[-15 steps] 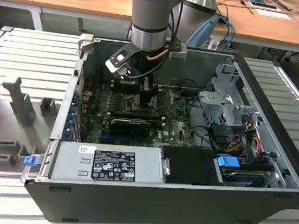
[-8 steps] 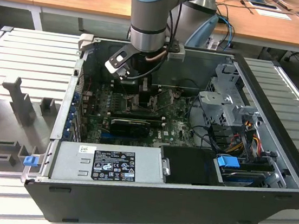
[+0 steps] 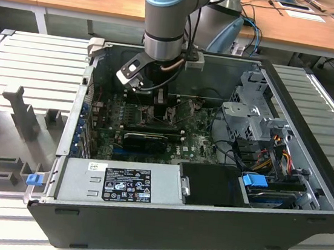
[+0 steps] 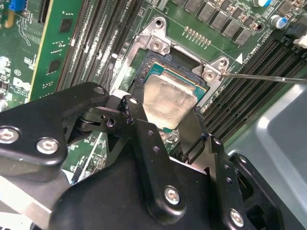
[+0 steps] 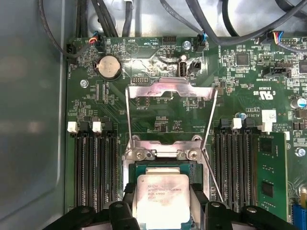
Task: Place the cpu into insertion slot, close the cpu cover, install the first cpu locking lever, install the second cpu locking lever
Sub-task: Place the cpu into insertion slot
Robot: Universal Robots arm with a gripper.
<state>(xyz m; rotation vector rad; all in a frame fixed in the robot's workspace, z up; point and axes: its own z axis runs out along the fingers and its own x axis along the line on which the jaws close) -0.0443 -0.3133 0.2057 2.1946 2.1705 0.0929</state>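
Observation:
The cpu (image 5: 160, 196), a pale silver square chip, lies at the insertion slot (image 5: 163, 167), with the slot's dark rim showing past its far edge. In both wrist views my gripper (image 5: 163, 203) is shut on the cpu, one black finger against each side. The second wrist view shows the cpu (image 4: 168, 100) over the slot (image 4: 158, 72) between the fingers (image 4: 136, 115). The cpu cover (image 5: 168, 84) is swung up and open beyond the slot. A thin locking lever (image 5: 211, 175) stands free beside the socket. In the exterior view the gripper (image 3: 157, 102) is down inside the computer case.
Rows of black memory slots (image 5: 93, 167) flank the socket on both sides. A long black card (image 3: 147, 138) lies across the motherboard near the socket. The power supply (image 3: 120, 183), drive cage (image 3: 254, 111) and cable bundles (image 3: 267, 152) crowd the case.

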